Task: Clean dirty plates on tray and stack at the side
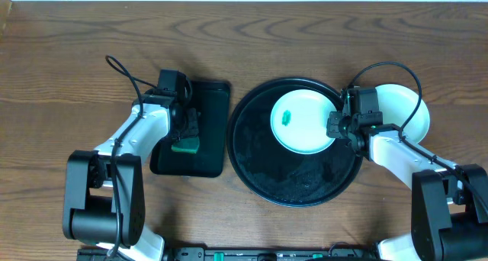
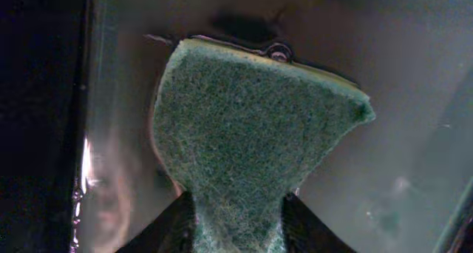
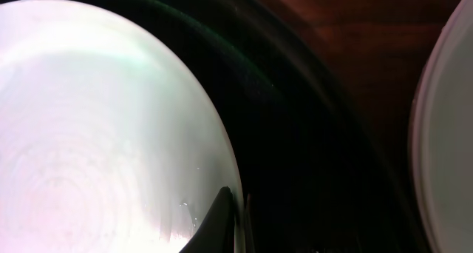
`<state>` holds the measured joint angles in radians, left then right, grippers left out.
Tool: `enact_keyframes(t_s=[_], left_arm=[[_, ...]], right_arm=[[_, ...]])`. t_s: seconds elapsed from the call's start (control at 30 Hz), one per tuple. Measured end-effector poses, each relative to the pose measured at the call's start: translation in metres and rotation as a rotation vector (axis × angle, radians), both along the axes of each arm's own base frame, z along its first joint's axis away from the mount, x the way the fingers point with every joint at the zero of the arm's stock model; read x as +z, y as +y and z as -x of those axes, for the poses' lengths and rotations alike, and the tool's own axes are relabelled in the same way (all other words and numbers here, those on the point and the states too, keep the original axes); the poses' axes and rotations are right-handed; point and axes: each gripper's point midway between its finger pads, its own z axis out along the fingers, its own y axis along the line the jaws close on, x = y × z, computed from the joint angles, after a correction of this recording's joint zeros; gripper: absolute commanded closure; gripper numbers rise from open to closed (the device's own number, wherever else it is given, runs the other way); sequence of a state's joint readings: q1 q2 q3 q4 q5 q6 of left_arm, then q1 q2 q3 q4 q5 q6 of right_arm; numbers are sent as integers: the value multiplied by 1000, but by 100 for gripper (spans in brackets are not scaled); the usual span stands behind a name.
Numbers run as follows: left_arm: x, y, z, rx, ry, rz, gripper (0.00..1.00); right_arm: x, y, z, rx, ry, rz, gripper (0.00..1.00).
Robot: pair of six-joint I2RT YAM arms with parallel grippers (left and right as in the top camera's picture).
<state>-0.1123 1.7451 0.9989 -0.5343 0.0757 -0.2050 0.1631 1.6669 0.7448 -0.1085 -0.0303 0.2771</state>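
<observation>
Looking mostly done — leaves one mint plate (image 1: 305, 127) on the round tray (image 1: 255, 169), green smear (image 1: 287, 116) unwiped. Pinches its rim in the closed right gripper (image 1: 338, 127). Clamps the sponge (image 2: 251, 135) in the left gripper (image 1: 185, 139) over the rectangular tray (image 1: 210, 101). Shows pale plates (image 1: 408, 108) set aside right — count unclear.

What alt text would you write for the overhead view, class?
A mint plate with a green smear lies on a round black tray, its rim pinched by the right gripper. The left gripper holds a green sponge over a rectangular tray; a white plate sits at right.
</observation>
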Motion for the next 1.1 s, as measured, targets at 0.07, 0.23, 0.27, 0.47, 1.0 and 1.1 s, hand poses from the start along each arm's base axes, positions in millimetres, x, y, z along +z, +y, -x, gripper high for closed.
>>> enact_keyframes(t_s=[0.07,0.23,0.27,0.47,1.0,1.1], left_arm=[[0,0,0,2,0,0,57],[-1,0,1,1,2,0,62],[-1,0,1,4,2,1,65],[-2,0,2,4,5,1,81],[55,-1,-1,-1,-133,21,93],[87,-1,2,-2,-216,32,93]], right_arm=[[0,0,0,0,0,0,98],[0,0,0,0,0,0,98],[0,0,0,0,0,0,98],[0,0,0,0,0,0,98],[0,0,0,0,0,0,99],[0,0,0,0,0,-1,99]])
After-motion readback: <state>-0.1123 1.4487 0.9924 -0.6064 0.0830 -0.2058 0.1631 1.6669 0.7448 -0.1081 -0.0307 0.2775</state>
